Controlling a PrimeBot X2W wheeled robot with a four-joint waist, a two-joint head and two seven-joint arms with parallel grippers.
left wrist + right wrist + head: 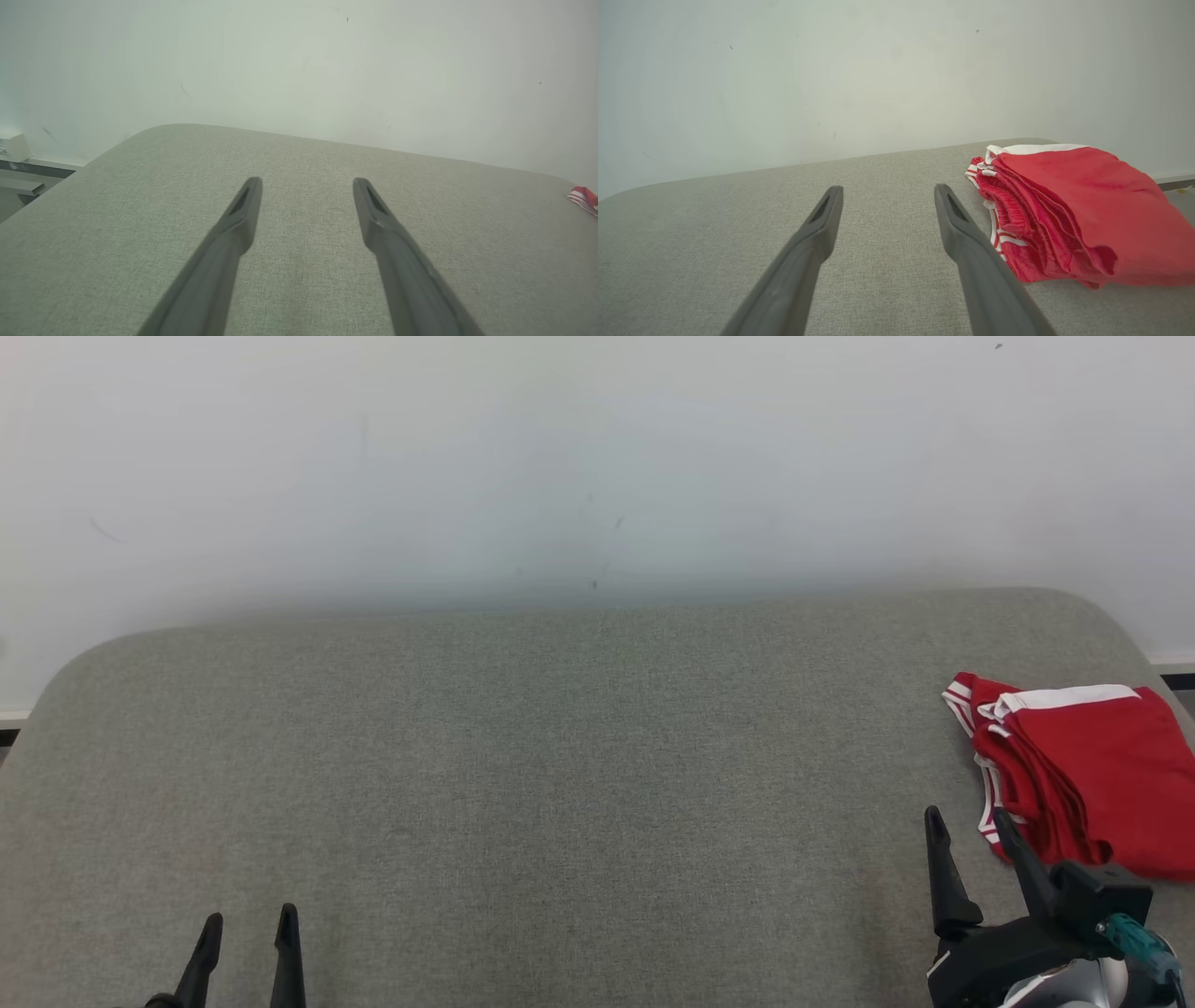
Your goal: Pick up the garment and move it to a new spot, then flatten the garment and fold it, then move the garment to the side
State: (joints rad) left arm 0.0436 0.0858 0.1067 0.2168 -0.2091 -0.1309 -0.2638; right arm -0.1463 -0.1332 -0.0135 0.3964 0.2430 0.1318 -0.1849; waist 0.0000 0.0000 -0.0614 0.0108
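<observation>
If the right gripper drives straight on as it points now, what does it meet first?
Probably the pale wall behind the table: the right gripper points almost level over bare fabric just left of the red shorts, which it may brush. Depth unclear.

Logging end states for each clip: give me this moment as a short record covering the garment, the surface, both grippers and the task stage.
surface: grey cloth-covered table, pale wall behind
garment: red with white trim, folded, lying at the table's right side
left gripper: open, empty, over bare table at the near left
right gripper: open, empty, just left of the garment; contact cannot be told
task stage: garment looks folded and set aside; likely finished
</observation>
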